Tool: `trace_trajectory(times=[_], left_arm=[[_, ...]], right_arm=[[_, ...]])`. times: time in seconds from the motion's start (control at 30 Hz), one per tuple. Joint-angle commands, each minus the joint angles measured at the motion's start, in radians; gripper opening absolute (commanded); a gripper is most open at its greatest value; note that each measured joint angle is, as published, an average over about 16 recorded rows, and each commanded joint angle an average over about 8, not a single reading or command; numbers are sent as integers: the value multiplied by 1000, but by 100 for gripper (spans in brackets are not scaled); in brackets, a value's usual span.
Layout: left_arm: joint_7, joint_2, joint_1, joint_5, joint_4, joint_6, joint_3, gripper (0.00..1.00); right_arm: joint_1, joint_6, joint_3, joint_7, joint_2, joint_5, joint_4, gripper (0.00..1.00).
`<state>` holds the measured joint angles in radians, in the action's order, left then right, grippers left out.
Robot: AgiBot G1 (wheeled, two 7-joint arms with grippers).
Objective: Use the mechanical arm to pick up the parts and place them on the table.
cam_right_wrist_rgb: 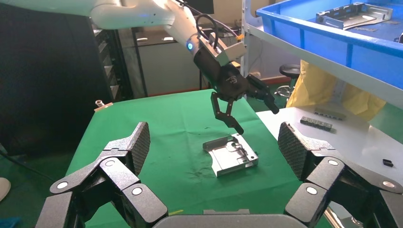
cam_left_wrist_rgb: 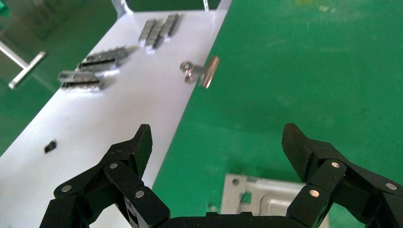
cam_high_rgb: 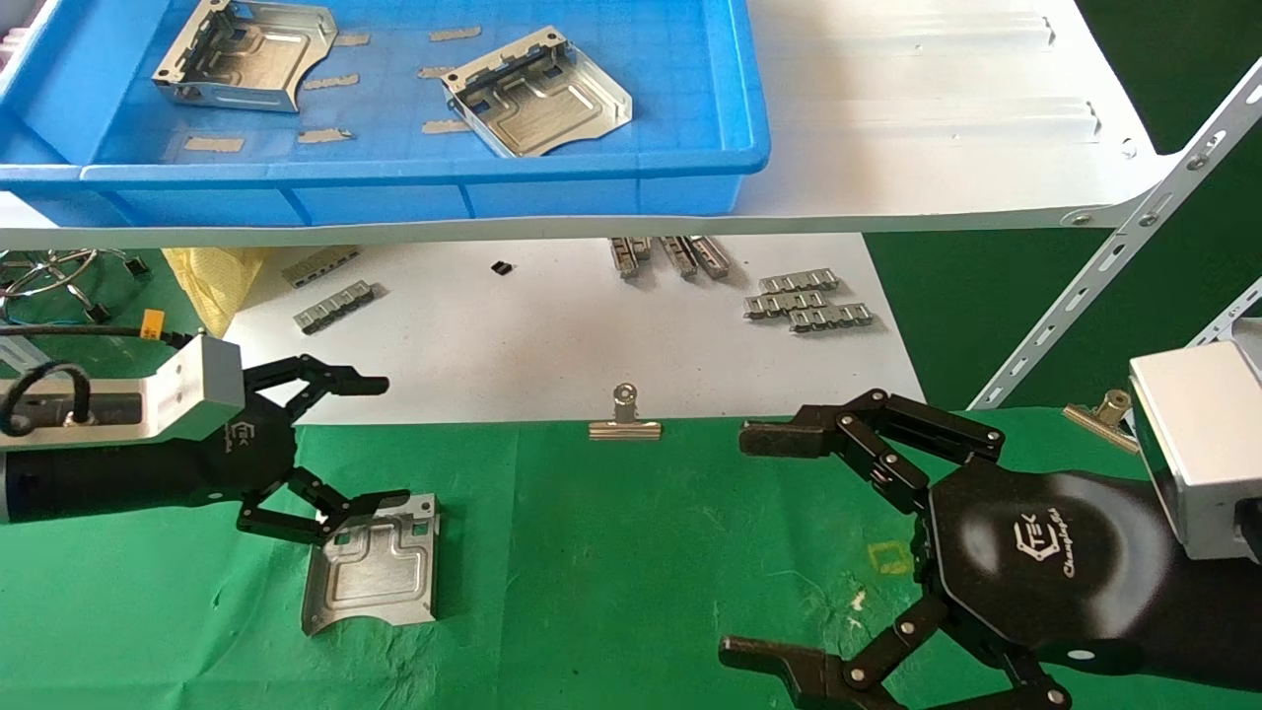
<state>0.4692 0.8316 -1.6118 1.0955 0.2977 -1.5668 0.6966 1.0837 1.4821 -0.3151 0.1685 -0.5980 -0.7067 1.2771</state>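
Note:
One silver part (cam_high_rgb: 373, 564) lies flat on the green table (cam_high_rgb: 611, 572); it also shows in the left wrist view (cam_left_wrist_rgb: 266, 197) and the right wrist view (cam_right_wrist_rgb: 231, 154). My left gripper (cam_high_rgb: 380, 444) is open and empty, hovering with one finger above the part's far edge. Two more parts (cam_high_rgb: 245, 54) (cam_high_rgb: 537, 91) lie in the blue bin (cam_high_rgb: 592, 187) on the shelf. My right gripper (cam_high_rgb: 749, 542) is open and empty above the table's right side.
Small grey ridged strips (cam_high_rgb: 808, 299) lie on the white board (cam_high_rgb: 552, 345) under the shelf. A binder clip (cam_high_rgb: 625, 419) grips the cloth edge. A slanted white shelf strut (cam_high_rgb: 1114, 256) stands at the right. Yellow bag (cam_high_rgb: 212, 281) at the left.

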Motion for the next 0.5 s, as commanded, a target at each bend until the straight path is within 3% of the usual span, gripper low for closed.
trace_trajectory(times=[0.03,0.5], left_arm=[[-29,-10,23,-16,43,3,-18,100],[-231,-78,189,-129,348,25,-147,100]], right_arm=[[0,0,0,0,0,0,0,100],[0,0,-1,0,0,0,0,100]])
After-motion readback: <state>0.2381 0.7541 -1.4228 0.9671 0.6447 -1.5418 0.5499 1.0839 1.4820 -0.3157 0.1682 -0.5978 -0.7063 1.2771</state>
